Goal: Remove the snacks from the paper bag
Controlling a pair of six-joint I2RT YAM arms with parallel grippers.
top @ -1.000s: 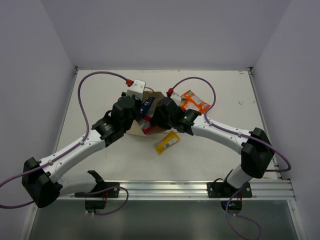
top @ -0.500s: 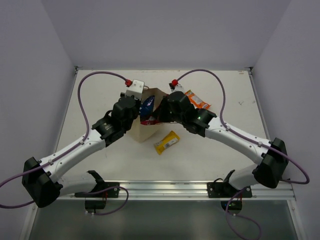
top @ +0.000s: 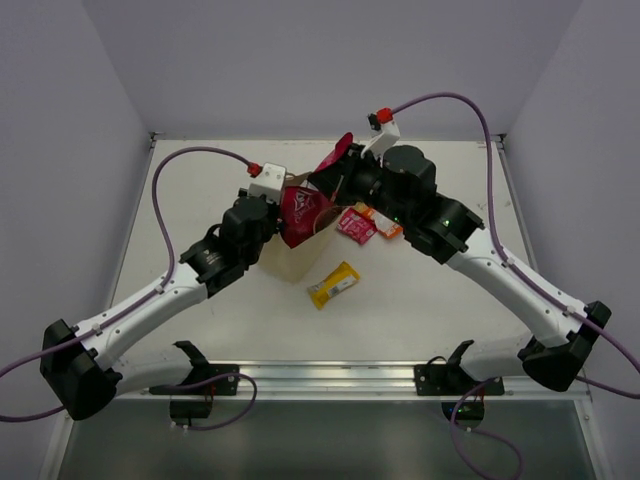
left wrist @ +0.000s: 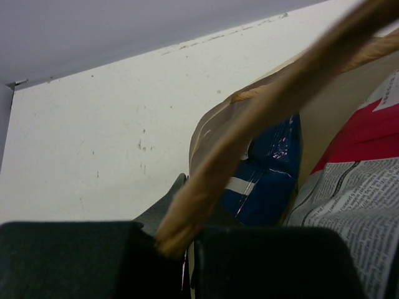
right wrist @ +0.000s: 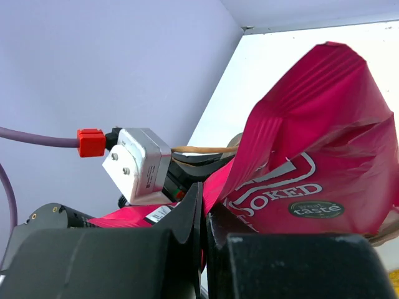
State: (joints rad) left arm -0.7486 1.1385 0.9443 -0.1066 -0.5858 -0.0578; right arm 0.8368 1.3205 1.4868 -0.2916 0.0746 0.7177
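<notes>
Top external: right jaws tight on red bag (top: pixel 300 212) over paper bag (top: pixel 290 262), left jaws on handle (left wrist: pixel 206 187).

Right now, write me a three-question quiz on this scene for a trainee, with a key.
1. True or false: the right claw is shut on the red bag.
2. Which snack lies inside the paper bag? A. yellow bar wrapper B. blue-and-white bag C. orange packet
3. Fill in: the left claw pinches the paper bag by its ____.
Key: 1 true; 2 B; 3 handle.
</notes>
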